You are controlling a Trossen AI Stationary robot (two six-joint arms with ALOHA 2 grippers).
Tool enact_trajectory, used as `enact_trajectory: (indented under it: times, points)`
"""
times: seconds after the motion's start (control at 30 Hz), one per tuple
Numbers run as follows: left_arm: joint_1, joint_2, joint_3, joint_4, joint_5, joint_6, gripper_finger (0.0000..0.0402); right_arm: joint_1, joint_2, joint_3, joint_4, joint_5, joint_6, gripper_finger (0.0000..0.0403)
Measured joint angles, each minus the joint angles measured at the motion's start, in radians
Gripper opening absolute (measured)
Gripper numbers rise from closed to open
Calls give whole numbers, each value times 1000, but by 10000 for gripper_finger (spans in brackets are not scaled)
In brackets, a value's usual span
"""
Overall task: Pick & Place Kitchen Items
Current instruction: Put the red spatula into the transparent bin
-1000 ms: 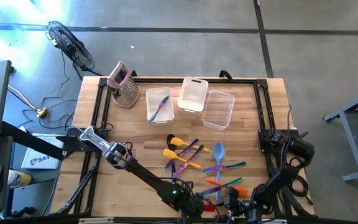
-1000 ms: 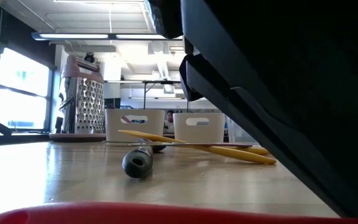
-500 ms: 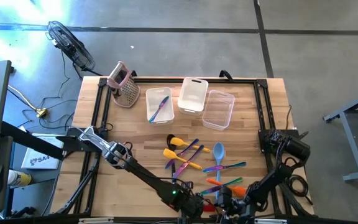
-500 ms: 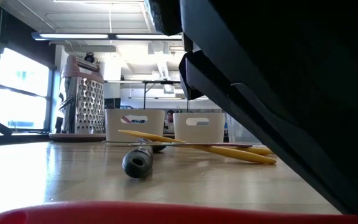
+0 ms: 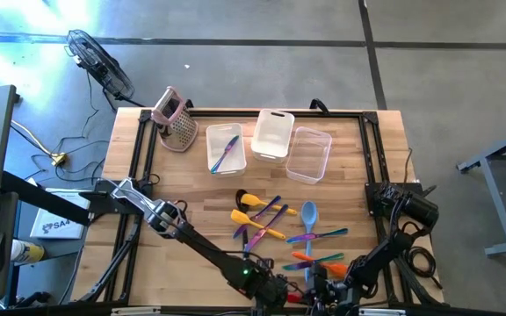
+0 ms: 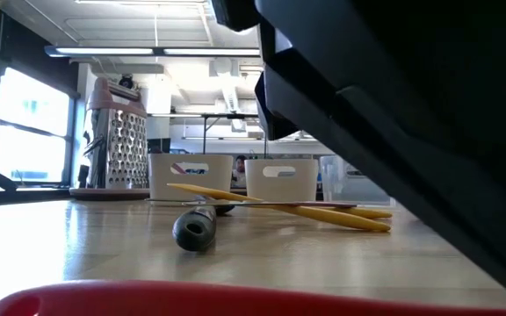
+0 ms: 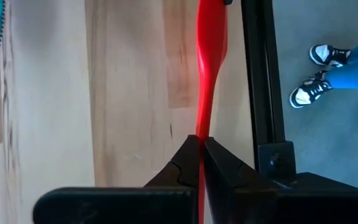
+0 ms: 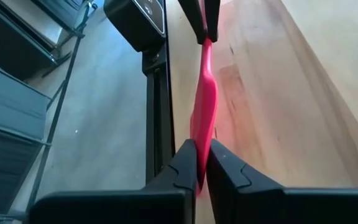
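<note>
A red utensil (image 5: pixel 299 297) lies along the table's near edge, with a gripper shut on each end. My left gripper (image 7: pixel 201 140) has its left end and my right gripper (image 8: pixel 202 146) its right end, the two facing each other. The low view shows the utensil as a red band (image 6: pixel 235 298) across the bottom. More kitchen items (image 5: pixel 279 224) in yellow, purple, blue, orange and green lie loose mid-table, just beyond the grippers. One purple-and-blue item (image 5: pixel 227 149) lies in the left tub. My left gripper pinches the red utensil's thin handle (image 7: pixel 201 127) between its two fingers, coming down steeply from above. The utensil runs straight on ahead of the fingers, its wider part (image 7: pixel 211 31) toward the other gripper. Whether it rests on the wood I cannot tell. My right gripper pinches the utensil's wider end (image 8: pixel 202 118) between its two fingers, slanting down from the table's right. The utensil stands on edge and runs ahead to the left gripper's fingers (image 8: pixel 199 18).
Three tubs (image 5: pixel 272 133) stand in a row at the table's far side, with a pink-topped metal grater (image 5: pixel 174 118) at the far left corner. A black frame rail (image 7: pixel 263 93) runs along the near edge. A person's shoes (image 7: pixel 309 74) show on the floor beyond it.
My right gripper has gone toward the table's left, up to the red utensil's free end by my left gripper, and has shut on it. My left gripper has kept its hold and its place.
</note>
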Motion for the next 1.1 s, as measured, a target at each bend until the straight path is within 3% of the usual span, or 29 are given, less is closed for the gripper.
enact_trajectory:
  times: [0.17, 0.6, 0.9, 1.1]
  points:
    - [5, 0, 0, 16, 77, -42, 18, 5, 0, 2, 3, -12, -1, 7]
    - [4, -18, -3, 70, 162, -163, 133, 27, -6, 39, -21, -50, -46, 5]
    - [2, -64, 1, 55, 210, -203, 138, 57, -102, 45, -172, -50, -31, 5]
    - [0, -84, 94, -35, 208, -237, 138, 97, -207, 45, -280, -33, -34, 5]
